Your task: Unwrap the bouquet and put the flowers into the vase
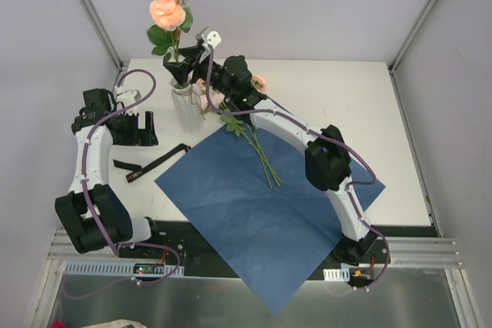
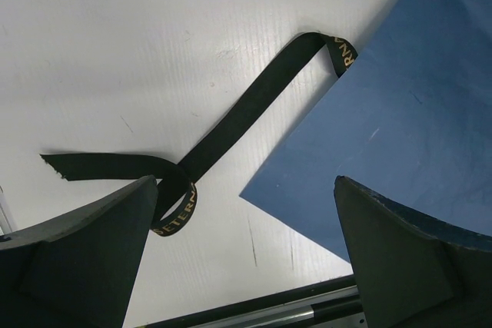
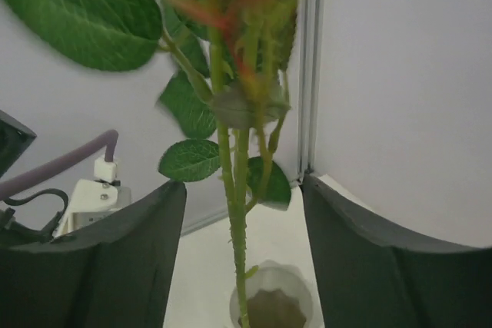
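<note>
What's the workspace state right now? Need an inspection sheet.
Surface: white table; blue paper sheet spread flat, overhanging the near edge.
Job's things: vase upright with roses in it; more flowers lying on the sheet.
Clutter: black ribbon, untied, on the table beside the sheet.
Grippers: left gripper open above the ribbon; right gripper open, jaws either side of the stems above the vase.
Cables: purple cables along both arms.
Surroundings: pale walls, metal frame posts.
</note>
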Robot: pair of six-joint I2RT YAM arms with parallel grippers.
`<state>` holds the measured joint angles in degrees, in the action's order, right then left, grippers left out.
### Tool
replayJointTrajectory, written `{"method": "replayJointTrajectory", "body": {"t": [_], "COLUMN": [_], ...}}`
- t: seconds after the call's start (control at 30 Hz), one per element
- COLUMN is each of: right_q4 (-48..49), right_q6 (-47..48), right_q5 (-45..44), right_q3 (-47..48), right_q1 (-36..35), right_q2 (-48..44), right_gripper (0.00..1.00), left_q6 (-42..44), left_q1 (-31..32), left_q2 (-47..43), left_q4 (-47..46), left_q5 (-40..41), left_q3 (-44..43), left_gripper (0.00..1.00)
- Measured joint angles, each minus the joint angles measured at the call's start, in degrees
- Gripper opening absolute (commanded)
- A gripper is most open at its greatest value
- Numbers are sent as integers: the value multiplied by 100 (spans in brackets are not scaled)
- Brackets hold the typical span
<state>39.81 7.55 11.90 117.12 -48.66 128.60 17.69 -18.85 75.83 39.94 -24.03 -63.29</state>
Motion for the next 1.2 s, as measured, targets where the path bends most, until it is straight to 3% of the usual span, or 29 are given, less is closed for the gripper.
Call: {"method": "replayJointTrajectory", "body": {"t": [0.13, 0.3, 0.53, 0.67, 0.8, 0.93, 1.07, 1.2], "right_q4": [-931, -1934, -3414, -3985, -4461, -4907, -5187, -5388], "right_q6": [149, 313, 459, 549, 671, 822, 929, 981], "right_q5": [4, -46, -129, -238, -452, -728, -898, -970], "right_q3": [157, -205, -1519, -2516, -2979, -3388, -3442, -3432], "right_q1": [-24, -9, 210, 595, 881, 903, 942, 1038], "right_q2": [-24, -483, -2046, -3038, -3300, -3171, -2623, -2057], "right_gripper": [82, 84, 82, 77, 70, 60, 42, 39], "left_q6": [-9, -26, -81, -85, -144, -203, -212, -212], "left_q1": [-2, -2, -2, -2, -37, -74, -74, -74], "left_q2": [-37, -59, -63, -63, -63, -63, -63, -61], "left_q4": [-2, -2, 0, 0, 0, 2, 2, 2], "left_q5": [-4, -39, -120, -127, -133, -133, -133, -133], "left_q3": [0, 0, 0, 0, -2, -24, -33, -33], "left_gripper": [99, 99, 99, 99, 99, 99, 99, 99]}}
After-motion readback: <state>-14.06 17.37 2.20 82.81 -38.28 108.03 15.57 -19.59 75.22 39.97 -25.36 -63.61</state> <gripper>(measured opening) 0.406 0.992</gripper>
